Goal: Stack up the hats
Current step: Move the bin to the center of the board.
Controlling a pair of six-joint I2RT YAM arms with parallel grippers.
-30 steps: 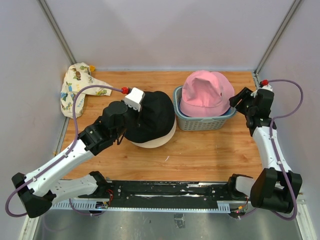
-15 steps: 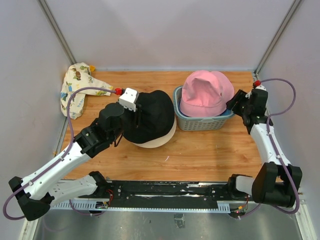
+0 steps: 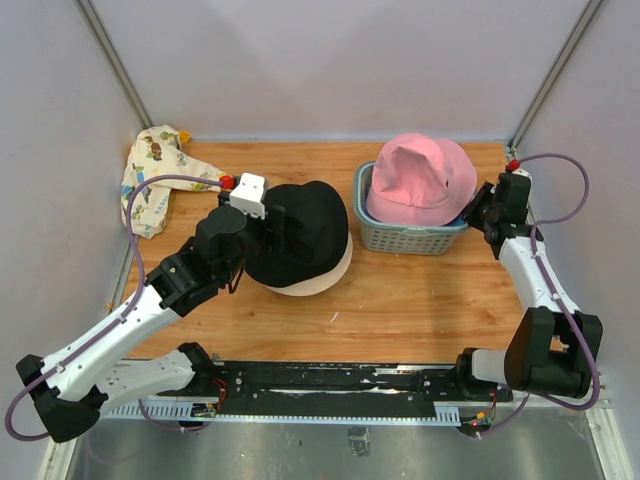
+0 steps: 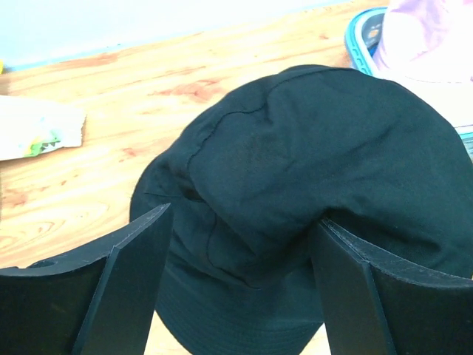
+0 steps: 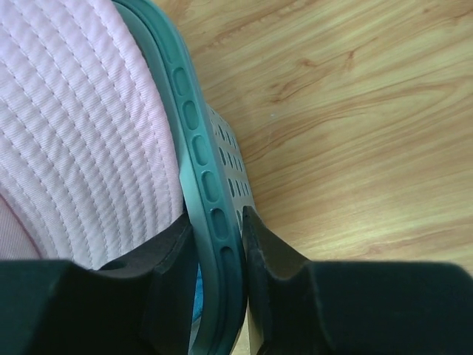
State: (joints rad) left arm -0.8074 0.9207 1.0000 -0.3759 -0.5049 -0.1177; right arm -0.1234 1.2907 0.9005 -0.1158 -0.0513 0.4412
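so, stack is two hats high, by my read. black hat [image 3: 300, 235] sits crown-up on the cream hat [image 3: 322, 282], mid-table, only a crescent of cream brim showing at its near side. left gripper [image 4: 240, 222] hangs over the black crown, fingers spread wide on either side of it, nothing pinched. looks like the end of a placing step.

pink hat [image 3: 420, 180] lies on top of the basket [image 3: 400, 242] at the far right, with a bit of blue fabric under it, too hidden to name. right gripper [image 5: 216, 237] is clamped on the basket rim, one finger inside against the pink brim, one outside. it holds the basket, not the hat.

printed fabric piece [image 3: 155, 175] lies in the far left corner; can't tell if it is a hat.

next, i judge: lift the left arm clear without dragging the black crown, then reach for the pink hat. soft brim, so take it by the crown, while the right steadies the basket.
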